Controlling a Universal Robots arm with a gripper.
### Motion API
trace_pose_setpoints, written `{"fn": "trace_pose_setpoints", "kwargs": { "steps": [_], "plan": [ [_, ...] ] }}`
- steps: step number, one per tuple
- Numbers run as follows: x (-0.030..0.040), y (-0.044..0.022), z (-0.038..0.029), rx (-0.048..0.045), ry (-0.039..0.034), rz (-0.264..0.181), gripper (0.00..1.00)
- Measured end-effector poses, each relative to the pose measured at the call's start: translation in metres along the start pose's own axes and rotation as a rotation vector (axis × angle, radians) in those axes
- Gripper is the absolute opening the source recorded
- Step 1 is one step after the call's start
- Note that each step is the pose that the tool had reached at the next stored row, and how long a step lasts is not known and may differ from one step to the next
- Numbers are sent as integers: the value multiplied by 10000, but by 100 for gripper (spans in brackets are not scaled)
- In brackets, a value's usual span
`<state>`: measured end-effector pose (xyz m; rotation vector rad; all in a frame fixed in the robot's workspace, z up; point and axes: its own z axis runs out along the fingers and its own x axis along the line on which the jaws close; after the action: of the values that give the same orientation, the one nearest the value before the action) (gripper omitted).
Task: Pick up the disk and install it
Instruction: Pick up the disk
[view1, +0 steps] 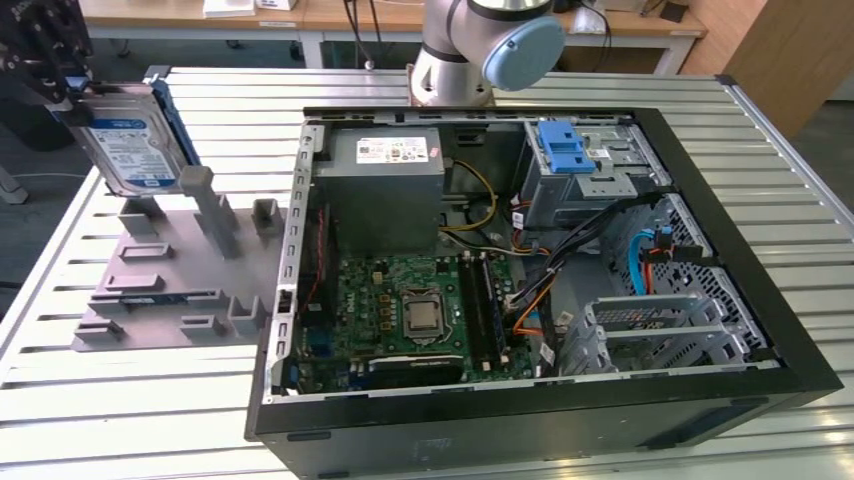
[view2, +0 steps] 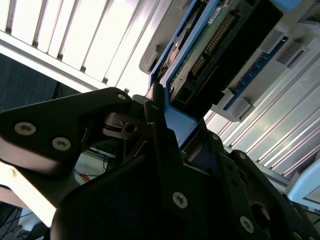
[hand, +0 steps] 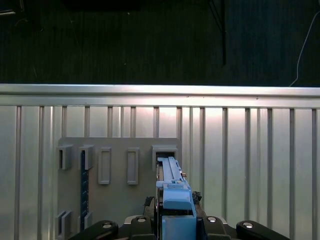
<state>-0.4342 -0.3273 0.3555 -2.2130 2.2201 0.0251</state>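
Robotics lab (slatted metal bench (view1: 120, 400), opened computer case (view1: 534, 418))

Slatted metal table (view1: 134, 420) bears a grey holder plate (view1: 158, 272) and computer case (view1: 534, 425)

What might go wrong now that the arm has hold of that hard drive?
The gripper clamps the disk by one end only, so it might tilt or slip. It hangs close to the grey holder's posts and might catch there. Loose cables crowd the drive cage and might snag.
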Motion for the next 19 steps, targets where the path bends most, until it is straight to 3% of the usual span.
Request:
{"fn": "trace_pose_setpoints", "kwargs": {
  "steps": [19],
  "plan": [
    [-1,0,-30,0,0,0,36]
  ]
}}
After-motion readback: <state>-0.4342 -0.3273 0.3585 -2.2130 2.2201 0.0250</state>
